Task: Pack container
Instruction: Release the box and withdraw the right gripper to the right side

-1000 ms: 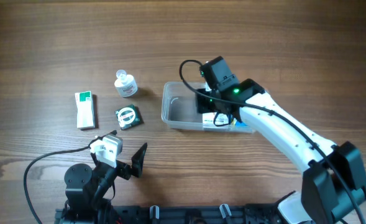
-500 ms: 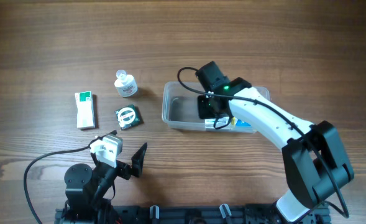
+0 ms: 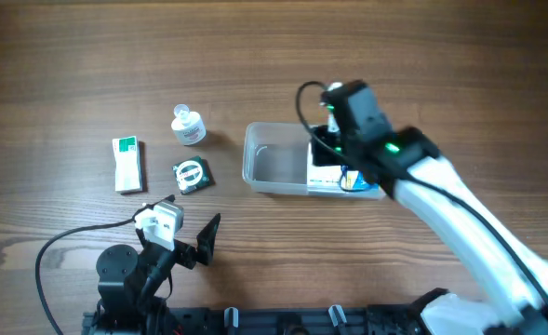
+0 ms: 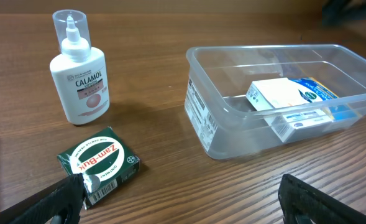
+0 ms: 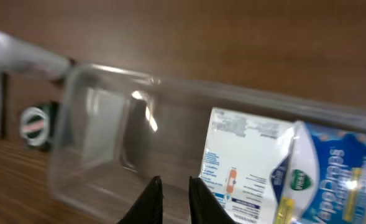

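The right claw (image 5: 175, 194) hangs over the tub (image 5: 77, 143), fingers nearly together and gripping nothing. Below and just ahead of it, a white box (image 5: 245, 158) and a blue one (image 5: 332, 180) lie side by side inside the tub. The left claw (image 4: 183, 199) sits low over the worktop (image 4: 158, 37), fingers wide apart. A green pack (image 4: 99, 163) lies just beside one finger, and a bottle (image 4: 78, 74) stands further ahead.
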Tool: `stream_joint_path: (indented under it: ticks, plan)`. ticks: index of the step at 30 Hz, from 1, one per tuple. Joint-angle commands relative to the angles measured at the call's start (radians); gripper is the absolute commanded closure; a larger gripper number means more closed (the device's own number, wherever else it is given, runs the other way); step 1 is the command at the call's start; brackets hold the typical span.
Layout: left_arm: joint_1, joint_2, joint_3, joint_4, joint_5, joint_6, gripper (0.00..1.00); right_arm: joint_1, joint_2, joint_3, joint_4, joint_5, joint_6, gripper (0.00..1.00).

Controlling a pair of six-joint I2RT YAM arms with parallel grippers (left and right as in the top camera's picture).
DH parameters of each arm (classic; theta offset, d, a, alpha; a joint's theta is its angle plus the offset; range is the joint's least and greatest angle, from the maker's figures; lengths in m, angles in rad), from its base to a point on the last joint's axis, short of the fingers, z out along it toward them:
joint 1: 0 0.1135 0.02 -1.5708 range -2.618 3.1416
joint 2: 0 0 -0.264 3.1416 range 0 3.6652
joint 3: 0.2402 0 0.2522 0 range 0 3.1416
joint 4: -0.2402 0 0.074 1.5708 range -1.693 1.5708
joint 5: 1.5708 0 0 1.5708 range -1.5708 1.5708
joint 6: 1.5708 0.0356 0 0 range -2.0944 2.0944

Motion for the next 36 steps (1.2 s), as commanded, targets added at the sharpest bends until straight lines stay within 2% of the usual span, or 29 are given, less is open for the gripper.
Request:
stream_joint_path:
  ticks: [1, 6, 16, 25, 30, 36]
  plan:
    - [-0.005, -0.009, -0.003, 0.003, 0.012, 0.016, 0.00, -0.026, -0.092, 0.016, -0.057, 0.103, -0.011, 0.89]
    - [-0.005, -0.009, -0.003, 0.003, 0.012, 0.016, 0.00, -0.069, -0.025, -0.032, -0.150, 0.243, 0.046, 0.93]
    - [-0.005, -0.009, -0.003, 0.003, 0.012, 0.016, 0.00, -0.126, 0.321, -0.072, -0.122, 0.189, 0.057, 0.96]
    - [-0.005, -0.009, -0.003, 0.003, 0.012, 0.016, 0.00, -0.126, 0.484, -0.072, -0.022, 0.099, 0.057, 0.96]
    - [-0.005, -0.009, -0.003, 0.003, 0.012, 0.016, 0.00, -0.126, 0.418, -0.046, -0.068, 0.099, 0.026, 0.96]
    - [-0.005, -0.009, -0.003, 0.003, 0.012, 0.016, 0.00, -0.126, 0.150, 0.022, -0.146, 0.113, -0.022, 0.96]
